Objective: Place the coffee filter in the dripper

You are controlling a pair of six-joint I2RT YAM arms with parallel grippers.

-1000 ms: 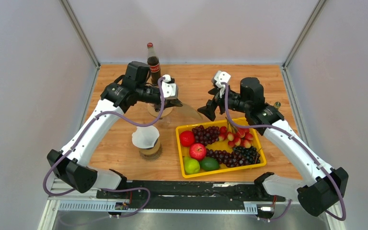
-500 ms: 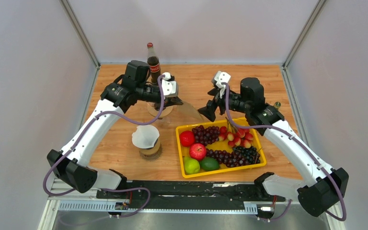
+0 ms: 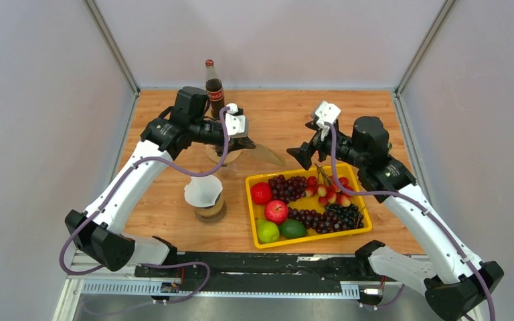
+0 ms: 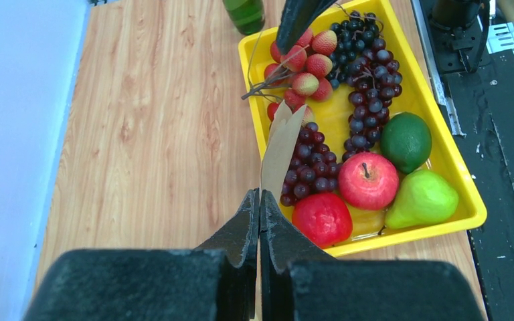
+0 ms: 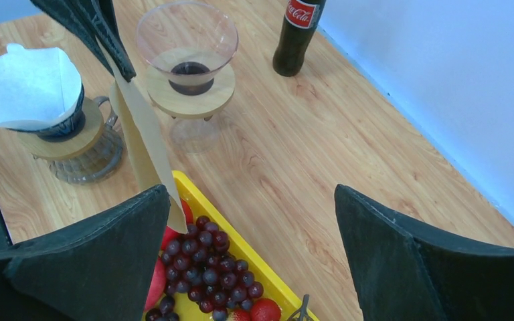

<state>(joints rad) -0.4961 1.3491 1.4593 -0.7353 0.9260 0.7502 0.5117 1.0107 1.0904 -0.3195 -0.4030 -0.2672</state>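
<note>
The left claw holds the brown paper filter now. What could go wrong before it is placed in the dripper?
1. The left claw pinches the brown filter flat by one end; unopened, it may sit folded in the empty dripper or slip out.
2. The other dripper already carries a white filter; the brown one could go there by mistake.
3. The empty dripper stands tall on a glass base; a push from the claw might tip it.

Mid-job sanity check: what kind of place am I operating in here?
Probably a lab test cell staged as a coffee corner: plain grey panel walls enclose a wooden tabletop set with a clear glass dripper, a cola bottle and a yellow plastic tray of fruit.
</note>
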